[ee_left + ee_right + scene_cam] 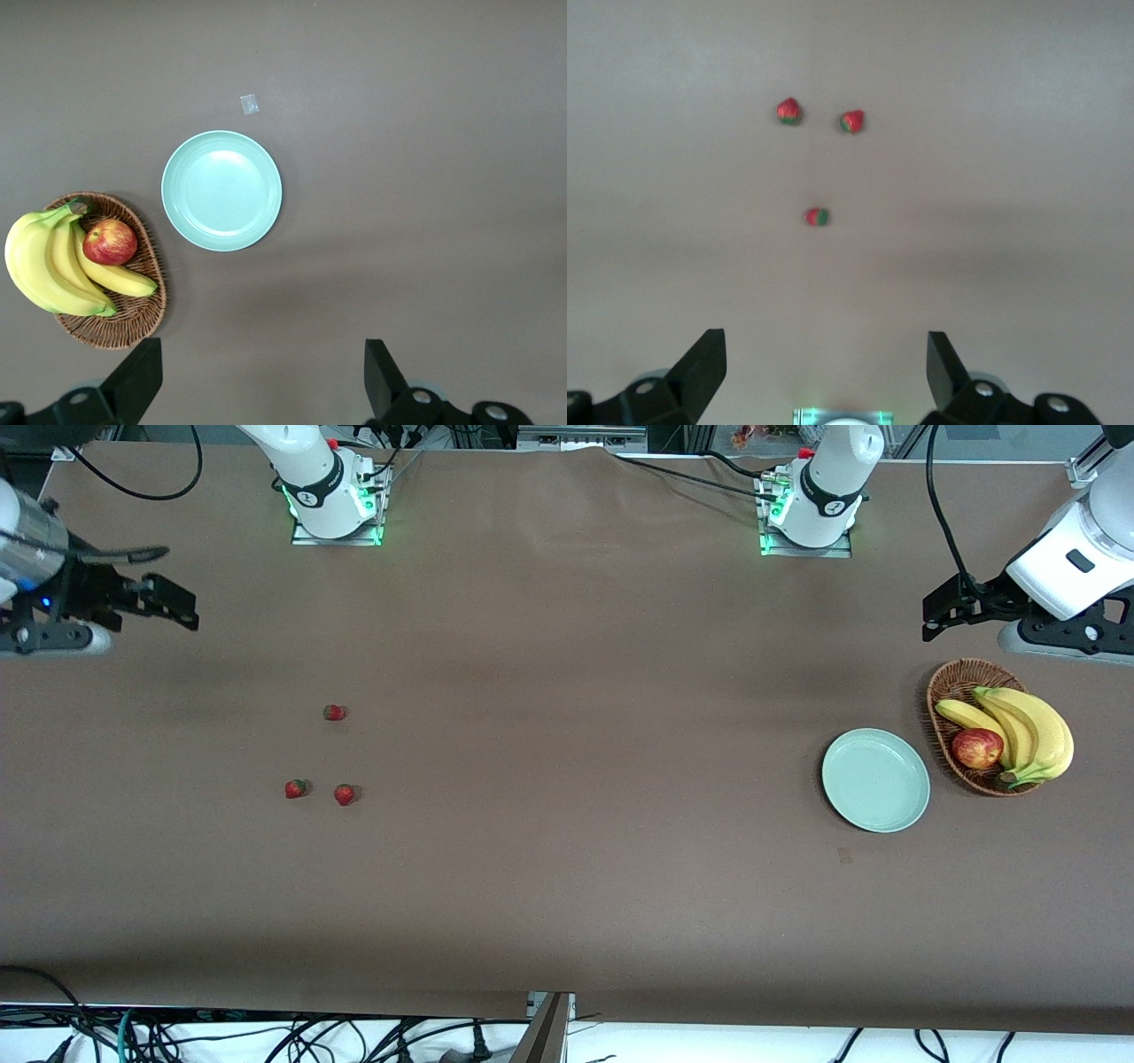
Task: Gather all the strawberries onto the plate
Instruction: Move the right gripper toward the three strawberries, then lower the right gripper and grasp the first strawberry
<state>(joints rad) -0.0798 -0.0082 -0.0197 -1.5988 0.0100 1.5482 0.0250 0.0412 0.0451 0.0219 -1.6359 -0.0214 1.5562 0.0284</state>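
Three strawberries lie apart on the brown table toward the right arm's end: one (334, 712) farther from the front camera and two (295, 788) (345, 794) nearer. They also show in the right wrist view (817, 216) (788, 111) (851, 121). The mint-green plate (875, 779) lies bare toward the left arm's end and also shows in the left wrist view (221, 190). My right gripper (173, 602) (826, 372) is open and empty, up in the air at its end of the table. My left gripper (941, 609) (261, 381) is open and empty, in the air by the basket.
A wicker basket (943, 691) (133, 319) with bananas (1032, 731) and an apple (977, 748) stands beside the plate, toward the left arm's end. A small patch (844, 856) marks the table near the plate, nearer the front camera. Cables hang along the table's front edge.
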